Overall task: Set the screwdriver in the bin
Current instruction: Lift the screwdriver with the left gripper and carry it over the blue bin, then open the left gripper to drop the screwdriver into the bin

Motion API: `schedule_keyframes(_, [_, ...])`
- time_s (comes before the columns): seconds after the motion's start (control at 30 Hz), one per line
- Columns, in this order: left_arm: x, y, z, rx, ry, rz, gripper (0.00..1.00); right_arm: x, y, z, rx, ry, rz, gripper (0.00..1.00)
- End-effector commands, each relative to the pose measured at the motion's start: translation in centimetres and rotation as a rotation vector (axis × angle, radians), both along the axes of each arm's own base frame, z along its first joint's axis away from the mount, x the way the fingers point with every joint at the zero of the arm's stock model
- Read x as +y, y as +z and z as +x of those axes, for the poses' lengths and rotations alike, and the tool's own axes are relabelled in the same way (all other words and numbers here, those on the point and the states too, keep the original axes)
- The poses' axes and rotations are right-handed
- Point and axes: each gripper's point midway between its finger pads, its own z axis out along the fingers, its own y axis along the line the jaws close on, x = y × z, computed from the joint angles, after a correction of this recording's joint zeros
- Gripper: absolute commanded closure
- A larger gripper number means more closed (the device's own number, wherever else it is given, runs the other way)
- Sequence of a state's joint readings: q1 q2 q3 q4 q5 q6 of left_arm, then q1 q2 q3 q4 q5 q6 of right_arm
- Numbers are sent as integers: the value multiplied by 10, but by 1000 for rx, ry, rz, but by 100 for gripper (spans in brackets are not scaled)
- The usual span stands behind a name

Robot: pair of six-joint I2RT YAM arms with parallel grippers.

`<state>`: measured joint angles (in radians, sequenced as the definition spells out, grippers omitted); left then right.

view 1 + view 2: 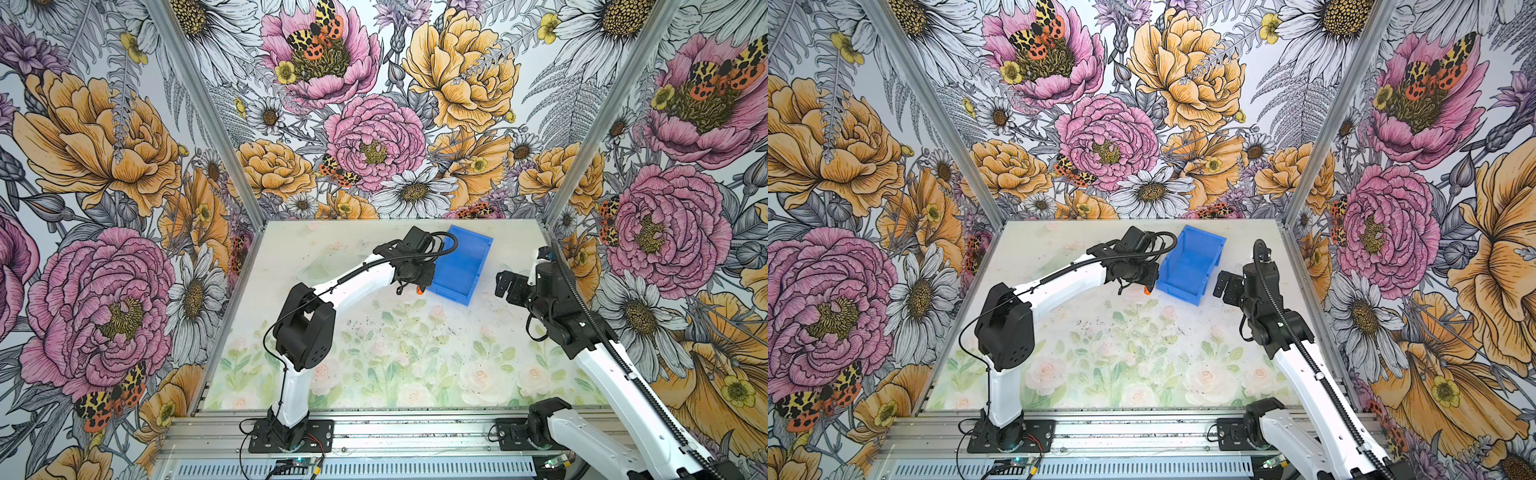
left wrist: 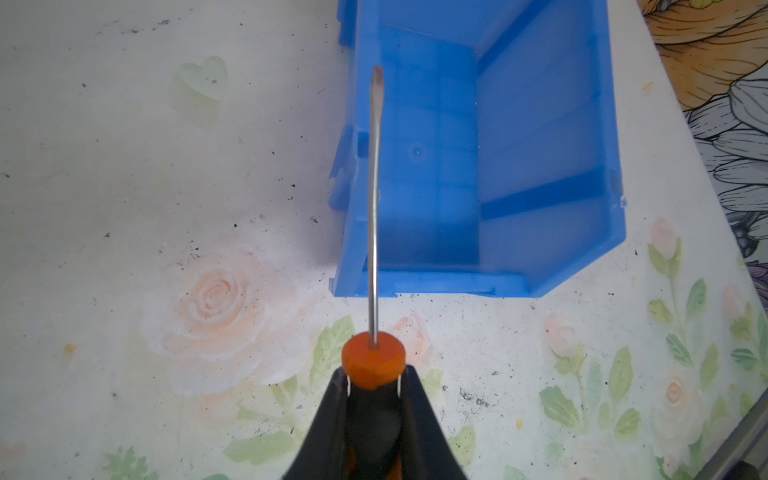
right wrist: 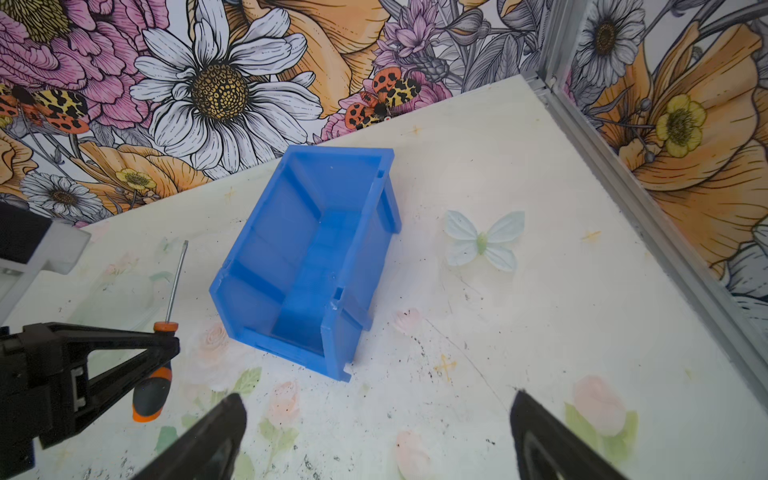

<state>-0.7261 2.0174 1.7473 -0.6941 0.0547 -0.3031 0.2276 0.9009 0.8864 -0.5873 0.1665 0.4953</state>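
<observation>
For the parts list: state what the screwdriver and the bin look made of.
Screwdriver: thin shiny shaft, likely steel; handle matte orange and black, probably plastic, perhaps rubber.
Bin: bright blue moulded plastic, smooth and slightly glossy, with moulded ribs.

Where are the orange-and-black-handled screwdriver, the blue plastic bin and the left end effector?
Orange-and-black-handled screwdriver [image 2: 375,208]: left wrist view, on its silver shaft.
Blue plastic bin [image 3: 309,266]: right wrist view, on its inner floor.
Left end effector [image 2: 372,384]: left wrist view, between fingertips clamping the handle.
</observation>
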Motion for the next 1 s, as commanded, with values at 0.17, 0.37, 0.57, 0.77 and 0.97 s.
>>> schedule_keyframes(0.17, [-42, 10, 20, -39, -59, -61, 97, -8, 5, -4, -27, -38, 2, 0])
schedule_keyframes(0.37, [-57, 5, 36, -56, -56, -71, 97, -11, 10, -9, -51, -47, -5, 0])
schedule_keyframes(0.57, [-67, -4, 48, -67, -49, -71, 97, -11, 12, -13, -64, -36, 1, 1])
schedule_keyframes(0.77, [-73, -14, 55, -70, -45, -67, 96, -9, 16, -17, -80, -17, 0, 0])
schedule_keyframes(0.97, [-76, -21, 60, -73, -29, -61, 87, -8, 22, -21, -105, 6, -7, 0])
